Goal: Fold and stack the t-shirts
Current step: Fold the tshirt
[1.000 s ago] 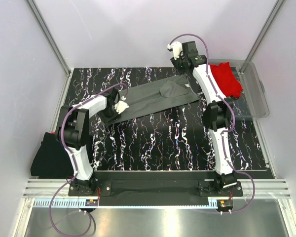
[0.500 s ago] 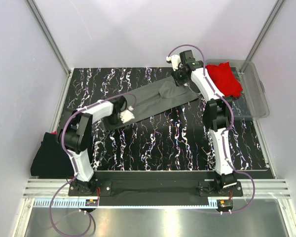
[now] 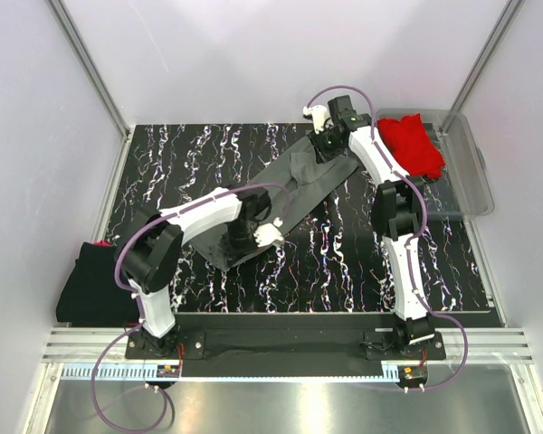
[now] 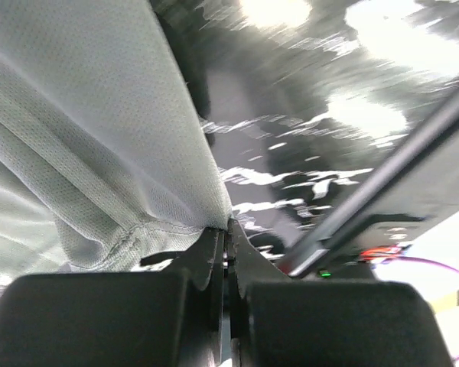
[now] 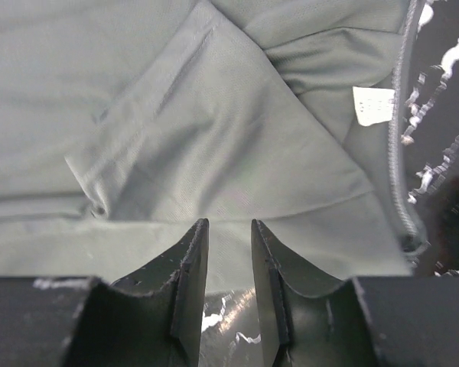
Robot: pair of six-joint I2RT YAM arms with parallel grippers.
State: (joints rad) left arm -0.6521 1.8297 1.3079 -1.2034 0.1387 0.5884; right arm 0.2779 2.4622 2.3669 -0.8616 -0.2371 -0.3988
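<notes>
A dark grey t-shirt (image 3: 299,181) lies in a diagonal strip across the marbled black table (image 3: 344,262). My left gripper (image 3: 246,242) is shut on the shirt's near-left edge; in the left wrist view the cloth (image 4: 84,115) hangs from the closed fingertips (image 4: 226,226), lifted off the table. My right gripper (image 3: 330,147) hovers over the shirt's far right end, with its jaws a narrow gap apart and empty. In the right wrist view they (image 5: 228,225) stand just above the folded cloth (image 5: 214,138). A red t-shirt (image 3: 414,145) lies in the clear tub (image 3: 471,172). A black t-shirt (image 3: 90,285) lies at the left.
The clear tub stands at the table's right back corner, next to the right arm. The black shirt pile sits off the table's left edge beside the left arm's base. A white label (image 5: 373,105) shows on the grey shirt near its collar. Walls close in the back and both sides.
My left gripper has moved right and toward the near edge, dragging the grey shirt's left end with it. The shirt now lies steeper. My right gripper has come down over the shirt's far end.
</notes>
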